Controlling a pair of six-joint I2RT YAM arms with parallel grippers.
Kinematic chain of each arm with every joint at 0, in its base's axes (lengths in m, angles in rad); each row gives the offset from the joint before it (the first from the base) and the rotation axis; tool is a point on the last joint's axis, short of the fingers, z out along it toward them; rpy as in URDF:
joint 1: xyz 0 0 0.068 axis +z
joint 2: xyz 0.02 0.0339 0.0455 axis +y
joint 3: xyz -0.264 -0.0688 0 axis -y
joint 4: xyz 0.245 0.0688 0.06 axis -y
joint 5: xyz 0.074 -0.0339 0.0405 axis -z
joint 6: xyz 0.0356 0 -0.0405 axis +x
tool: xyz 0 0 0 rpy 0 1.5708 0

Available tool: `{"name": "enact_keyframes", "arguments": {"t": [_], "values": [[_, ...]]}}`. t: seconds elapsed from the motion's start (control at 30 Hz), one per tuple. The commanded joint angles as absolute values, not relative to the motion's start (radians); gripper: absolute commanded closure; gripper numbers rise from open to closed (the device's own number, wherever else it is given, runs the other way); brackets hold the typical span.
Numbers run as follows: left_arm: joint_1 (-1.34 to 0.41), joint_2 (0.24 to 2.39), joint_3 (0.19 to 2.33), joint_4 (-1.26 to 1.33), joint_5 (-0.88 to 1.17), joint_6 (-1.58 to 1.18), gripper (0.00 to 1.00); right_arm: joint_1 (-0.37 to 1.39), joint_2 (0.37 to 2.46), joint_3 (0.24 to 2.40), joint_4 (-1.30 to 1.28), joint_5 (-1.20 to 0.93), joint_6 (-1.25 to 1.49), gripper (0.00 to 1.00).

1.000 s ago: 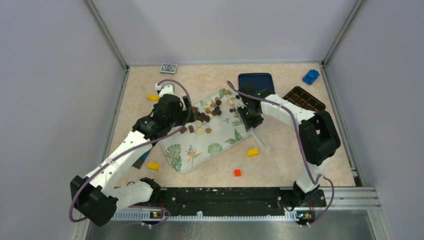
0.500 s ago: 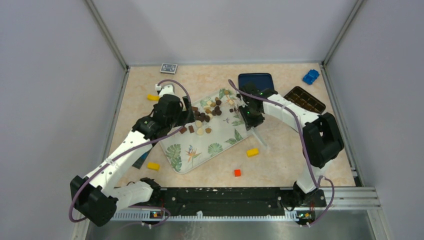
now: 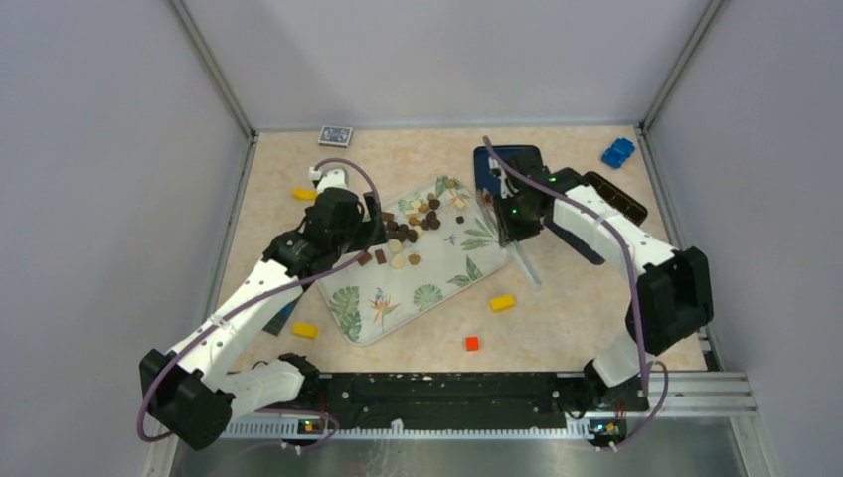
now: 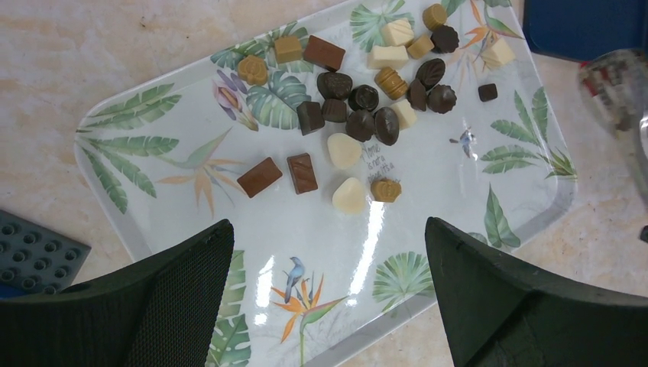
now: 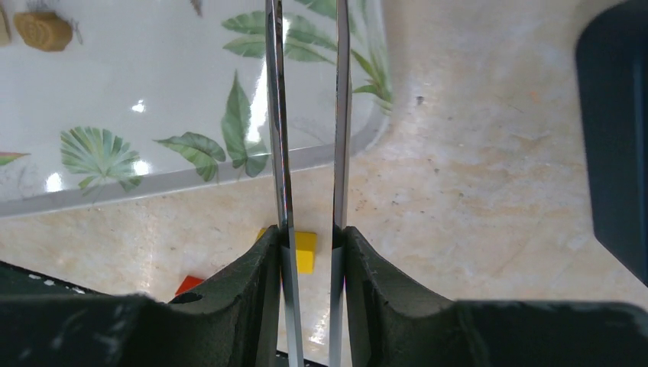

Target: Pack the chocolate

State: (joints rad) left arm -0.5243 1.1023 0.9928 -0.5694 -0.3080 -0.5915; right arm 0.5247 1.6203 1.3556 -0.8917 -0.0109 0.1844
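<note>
Close to the desk's near edge lay a red brick (image 3: 471, 343) and a yellow brick (image 3: 502, 302), neither of them part of the job. Beyond them the leaf-printed tray (image 3: 437, 260) sat about mid-desk with its near half bare. The chocolate (image 4: 361, 98) lay loose across the tray's far half, dark, light brown and cream pieces, some touching. Over the tray's left edge the left jaws stood released, their black fingers (image 4: 168, 306) wide apart with nothing between them. Just off the tray's far right corner the right jaws were clenched on metal tweezers (image 5: 278, 138), which slanted over bare desk beside the tray's right edge. A small brown piece showed between the blades, though their tips ran out of the wrist view. Toward the desk's far right corner lay a dark blue box (image 3: 517, 157) and a brown compartment tray (image 3: 624, 202). The right arm hid most of the latter, so whether any compartment was filled could not be told. By my judgement the packing was barely begun, with a whole scatter of pieces left to carry across.
</note>
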Motion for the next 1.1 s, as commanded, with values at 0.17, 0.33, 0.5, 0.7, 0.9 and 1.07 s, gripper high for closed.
{"name": "enact_keyframes", "arguments": {"t": [0.17,0.33,0.5,0.7,0.9,1.07], "values": [[-0.518,1.119,1.042,-0.534,-0.3,-0.555,0.01,0.263,1.412,1.278,-0.936,-0.004,0.191,0.95],[-0.518,1.12,1.042,-0.523,-0.287,-0.558,0.01,0.143,1.374,1.22,-0.928,-0.017,0.211,0.94],[-0.518,1.13,1.044,-0.519,-0.284,-0.554,0.01,0.103,1.395,1.199,-0.905,-0.024,0.21,0.93],[-0.517,1.137,1.036,-0.517,-0.279,-0.561,0.01,0.072,1.42,1.197,-0.879,-0.009,0.206,0.92],[-0.514,1.142,1.034,-0.51,-0.285,-0.555,0.01,0.054,1.45,1.187,-0.864,-0.006,0.198,0.91],[-0.514,1.149,1.032,-0.501,-0.274,-0.554,0.01,0.054,1.477,1.19,-0.867,-0.017,0.196,0.88]]}}
